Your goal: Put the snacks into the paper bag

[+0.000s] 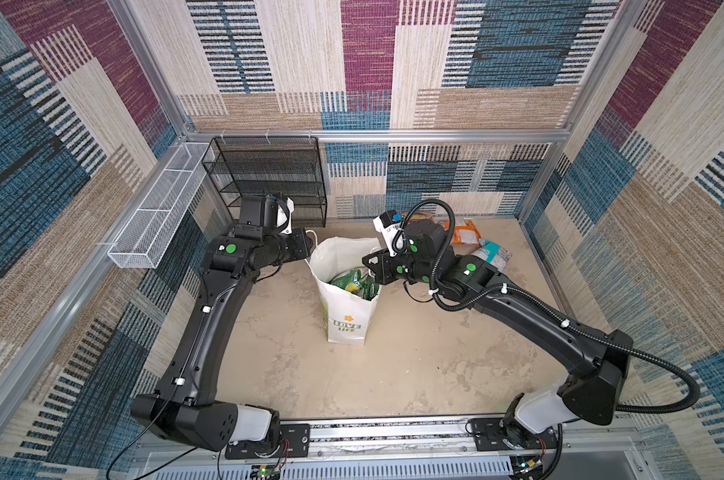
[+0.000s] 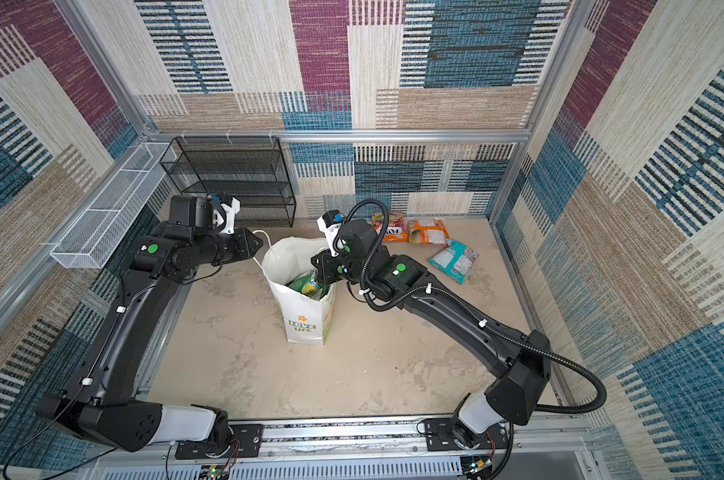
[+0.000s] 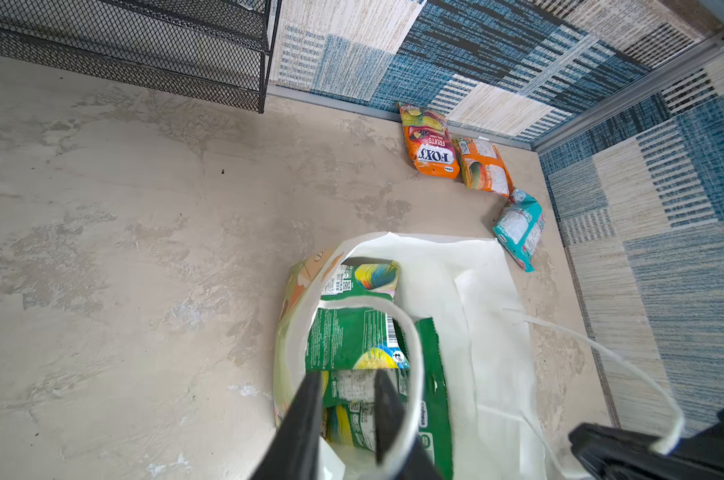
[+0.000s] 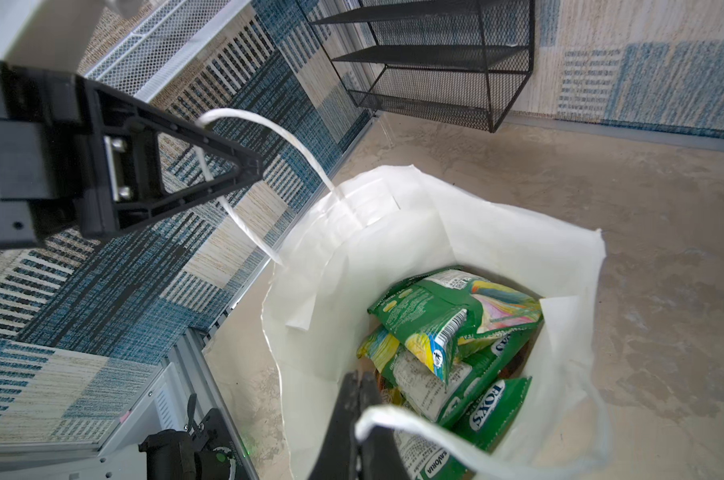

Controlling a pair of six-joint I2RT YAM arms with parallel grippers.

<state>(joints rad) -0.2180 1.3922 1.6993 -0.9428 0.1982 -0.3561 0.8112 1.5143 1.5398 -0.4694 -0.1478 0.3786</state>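
The white paper bag (image 1: 343, 316) (image 2: 306, 324) stands upright mid-table with its mouth open. Several green snacks (image 3: 352, 332) (image 4: 435, 332) lie inside. Two orange snacks (image 3: 430, 145) (image 3: 487, 166) and a teal-white one (image 3: 520, 224) (image 2: 453, 259) lie by the back right corner. My left gripper (image 1: 309, 249) (image 3: 347, 374) is at the bag's left rim, jaws a narrow gap apart. One cord handle (image 3: 412, 345) loops round a finger; no pinch shows. My right gripper (image 2: 315, 262) (image 4: 358, 376) is shut on the opposite cord handle (image 4: 435, 432) over the right rim.
A black mesh rack (image 1: 268, 178) stands at the back left against the wall. A white mesh basket (image 1: 156, 216) hangs on the left wall rail. Patterned walls close in the table on three sides, near the loose packets.
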